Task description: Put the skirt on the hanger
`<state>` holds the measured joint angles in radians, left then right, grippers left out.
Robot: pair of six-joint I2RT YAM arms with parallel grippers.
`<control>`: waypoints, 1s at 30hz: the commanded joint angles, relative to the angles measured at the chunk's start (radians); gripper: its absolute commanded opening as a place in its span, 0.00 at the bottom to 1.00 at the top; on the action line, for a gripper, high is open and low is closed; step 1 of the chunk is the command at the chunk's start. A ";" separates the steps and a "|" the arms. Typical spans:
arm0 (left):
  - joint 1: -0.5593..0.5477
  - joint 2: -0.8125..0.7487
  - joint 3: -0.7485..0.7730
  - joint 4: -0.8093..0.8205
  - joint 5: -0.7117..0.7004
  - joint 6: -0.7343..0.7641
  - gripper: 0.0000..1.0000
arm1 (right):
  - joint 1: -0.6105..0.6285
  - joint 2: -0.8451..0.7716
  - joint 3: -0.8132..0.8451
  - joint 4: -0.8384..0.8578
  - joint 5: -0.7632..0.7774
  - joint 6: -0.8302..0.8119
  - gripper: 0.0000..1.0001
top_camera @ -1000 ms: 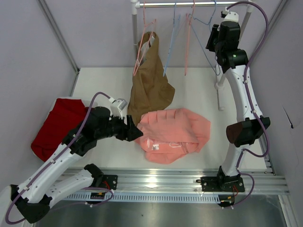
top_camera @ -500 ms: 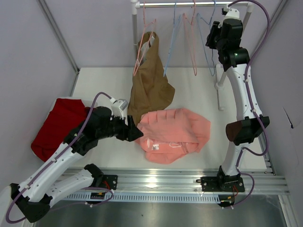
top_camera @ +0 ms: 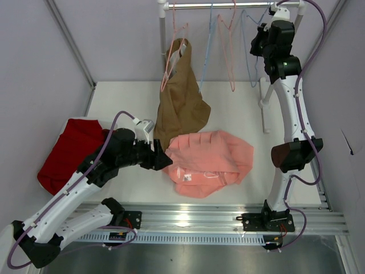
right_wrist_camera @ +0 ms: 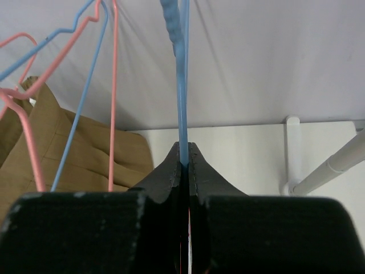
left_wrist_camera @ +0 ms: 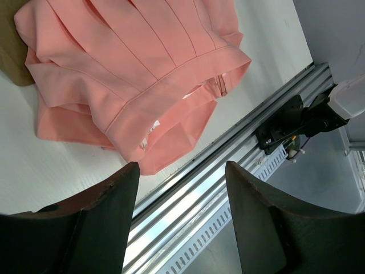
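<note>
We cannot see the hanger (right_wrist_camera: 183,85) past the frame's top, above the right gripper (right_wrist_camera: 185,149). Beyond the left gripper (left_wrist_camera: 180,171), the skirt (left_wrist_camera: 131,68) is cut off.

Both arms are built from white moulded link shells joined by black cylindrical joint housings. The left arm (top_camera: 74,191) and the right arm (top_camera: 296,111) each carry a grey-purple cable (top_camera: 118,113) routed in loose loops outside the links. The base brackets (top_camera: 122,217) are black. The left gripper (left_wrist_camera: 181,171) has broad, matte black, wedge-shaped fingers (left_wrist_camera: 100,222). The right gripper (right_wrist_camera: 185,149) has narrow, tapered black fingers (right_wrist_camera: 165,177) ahead of a finely textured black body.
</note>
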<state>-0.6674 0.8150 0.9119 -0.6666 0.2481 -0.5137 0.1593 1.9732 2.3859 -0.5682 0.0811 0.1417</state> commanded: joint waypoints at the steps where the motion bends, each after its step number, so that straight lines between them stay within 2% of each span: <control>1: -0.004 -0.016 0.004 0.018 -0.010 0.021 0.67 | -0.001 -0.034 0.056 0.067 0.009 -0.016 0.00; 7: -0.004 -0.019 0.001 0.019 -0.017 0.018 0.67 | -0.004 -0.079 0.052 0.057 0.022 -0.030 0.00; 14: -0.006 -0.017 -0.008 0.033 -0.018 0.017 0.67 | -0.009 -0.203 -0.076 0.087 0.034 -0.028 0.00; 21: -0.004 -0.004 -0.019 0.058 -0.010 0.009 0.66 | -0.010 -0.287 -0.131 -0.021 0.025 0.005 0.00; 24: -0.004 0.004 -0.022 0.067 -0.009 0.006 0.65 | -0.009 -0.385 -0.236 -0.073 0.035 0.047 0.00; 25: -0.004 0.007 -0.024 0.071 -0.006 0.006 0.65 | -0.009 -0.420 -0.325 -0.094 0.042 0.073 0.00; 29: -0.006 0.010 -0.047 0.079 0.002 0.006 0.62 | -0.007 -0.644 -0.597 -0.151 -0.009 0.145 0.00; 30: -0.006 0.009 -0.053 0.082 0.005 0.007 0.62 | -0.007 -0.745 -0.658 -0.154 -0.044 0.159 0.00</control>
<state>-0.6674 0.8238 0.8806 -0.6151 0.2394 -0.5140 0.1532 1.3998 1.8385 -0.6643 0.0887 0.2249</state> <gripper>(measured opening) 0.622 0.044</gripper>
